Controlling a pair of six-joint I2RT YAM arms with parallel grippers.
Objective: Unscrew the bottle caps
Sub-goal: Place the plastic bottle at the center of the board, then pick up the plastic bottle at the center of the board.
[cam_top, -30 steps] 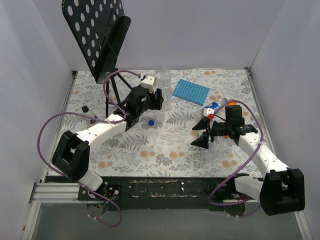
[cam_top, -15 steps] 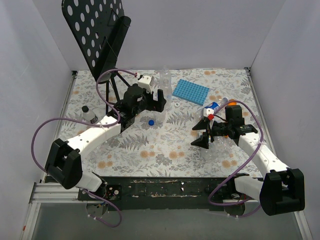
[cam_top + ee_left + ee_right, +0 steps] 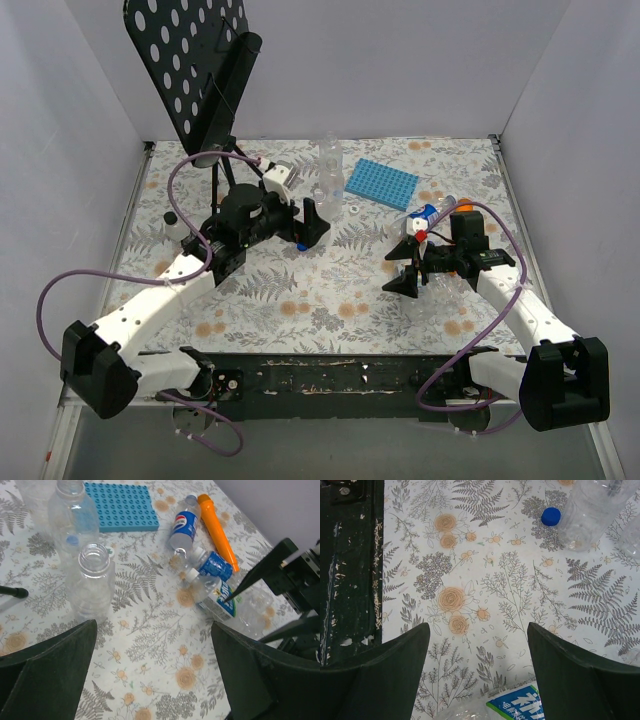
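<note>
My left gripper (image 3: 312,228) (image 3: 153,625) is open and empty above the patterned cloth, just short of an upright clear bottle (image 3: 92,580) whose neck is bare. A second upright bottle (image 3: 72,520) stands behind it. A loose blue bottle cap (image 3: 551,516) lies on the cloth by an upright bottle (image 3: 592,510). My right gripper (image 3: 400,268) (image 3: 479,627) is open with nothing between its fingers. A labelled bottle (image 3: 520,702) (image 3: 220,595) lies beneath it. Two more blue-labelled bottles (image 3: 182,522) (image 3: 212,565) lie nearby, one with a white cap (image 3: 190,499).
A blue studded tray (image 3: 380,185) sits at the back. An orange stick (image 3: 217,530) lies beside the lying bottles. A black perforated stand (image 3: 195,70) rises at the back left. A small dark-capped bottle (image 3: 175,225) stands at the left edge.
My left gripper has opened wide and drawn back from the upright bottles towards the near side. The left arm swung out to the left. The right arm has not moved.
</note>
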